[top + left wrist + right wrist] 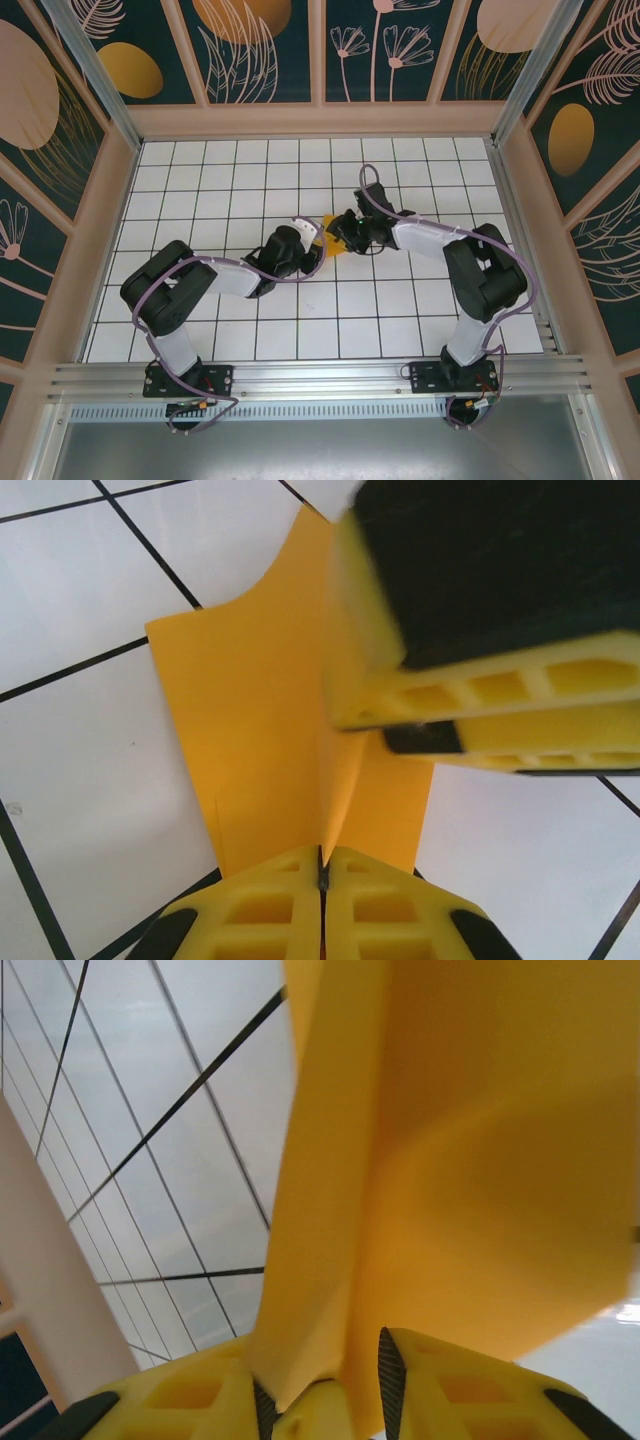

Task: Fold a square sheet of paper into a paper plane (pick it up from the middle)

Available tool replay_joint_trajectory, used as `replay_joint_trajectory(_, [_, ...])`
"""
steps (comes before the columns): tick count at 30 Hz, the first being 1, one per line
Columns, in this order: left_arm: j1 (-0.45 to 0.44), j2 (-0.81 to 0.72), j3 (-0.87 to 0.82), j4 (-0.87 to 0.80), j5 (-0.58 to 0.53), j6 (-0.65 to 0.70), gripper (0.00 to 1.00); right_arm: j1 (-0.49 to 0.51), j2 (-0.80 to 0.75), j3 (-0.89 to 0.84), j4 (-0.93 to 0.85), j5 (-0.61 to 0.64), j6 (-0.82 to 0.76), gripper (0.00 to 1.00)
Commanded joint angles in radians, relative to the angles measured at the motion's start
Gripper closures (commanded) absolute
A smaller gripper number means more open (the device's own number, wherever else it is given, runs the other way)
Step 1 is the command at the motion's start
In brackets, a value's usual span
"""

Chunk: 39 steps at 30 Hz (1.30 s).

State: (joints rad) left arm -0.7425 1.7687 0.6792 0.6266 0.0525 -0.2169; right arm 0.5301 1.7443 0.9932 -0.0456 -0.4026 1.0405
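My two arms meet over the middle of a white tiled table (250,180) with dark grid lines. Between them is the thin orange-yellow sheet of paper (330,245), already creased and smaller than a full square.

My left gripper (322,865) is closed tight. Its yellow jaws are pressed together on a raised ridge of the sheet (250,730), right at the near edge. Ahead of this gripper the paper spreads flat on the tiles to the left of the ridge. To the right it runs beneath the yellow fingers (470,685) of my other arm, which reach in from the far right, just above the crease.

My right gripper (325,1385) stands narrowly apart. A standing fold of the paper (480,1160) passes up between the jaws. It leans on the left pad, with a gap showing at the right pad, so I judge this side is not pinching.

The step in hand looks like sharpening a centre fold while one side anchors it. To do it well, I should hold the left pinch firm and unmoving on the ridge. Before the right jaws close, I should line them up squarely along the crease. Any slide should run straight along the fold, so the thin sheet neither twists nor tears. I cannot tell how many folds are done.
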Motion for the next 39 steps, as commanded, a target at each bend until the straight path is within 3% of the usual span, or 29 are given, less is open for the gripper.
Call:
replay_joint_trajectory(1, [0.000,-0.009,-0.037,0.046,0.011,-0.032,0.93,-0.054,-0.109,-0.064,0.096,-0.030,-0.087,0.56])
replay_joint_trajectory(11, [0.000,-0.015,-0.082,0.092,0.077,-0.259,0.97,-0.088,-0.158,-0.188,0.191,-0.146,-0.280,0.51])
replay_joint_trajectory(19, [0.001,-0.041,-0.134,0.166,0.095,-0.447,0.97,-0.055,-0.047,-0.151,0.186,-0.206,-0.335,0.59])
replay_joint_trajectory(39, [0.000,-0.040,-0.170,0.196,0.072,-0.483,0.92,-0.023,0.113,-0.038,0.121,-0.203,-0.376,0.64])
